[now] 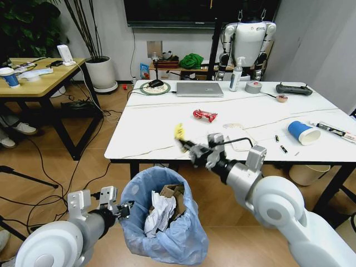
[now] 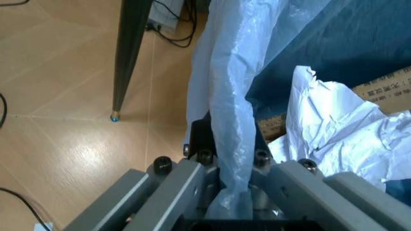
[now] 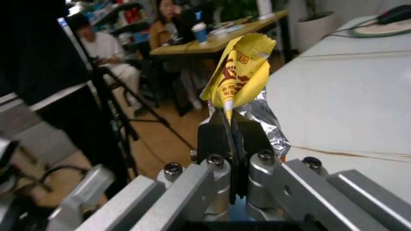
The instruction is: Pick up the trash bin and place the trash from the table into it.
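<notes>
One yellow wrapper [image 1: 179, 132] is pinched between the clenched fingers of the right gripper [image 1: 186, 146], held above the front edge of the table [image 1: 156, 133]. In the right wrist view the wrapper [image 3: 239, 72] stands with its long axis running straight out from the fingertips, its crumpled yellow end pointing away from the wrist and a silver foil flap hanging at one side. Just below and in front of it, held up off the floor, is the trash bin [image 1: 167, 245], upright, mouth open upward, its light-blue bag already holding white paper [image 1: 158, 214] and torn brown cardboard [image 1: 173, 193]. The left gripper [image 1: 123, 210] is clamped on the bin's rim at the robot's left side; the left wrist view shows a fold of the bag [image 2: 234, 144] squeezed between its fingers. Farther back on the table lie a red wrapper [image 1: 204, 115] near the middle and a blue paper cup [image 1: 303, 133] on its side toward the right, with a silver laptop [image 1: 199, 89] beyond them.
</notes>
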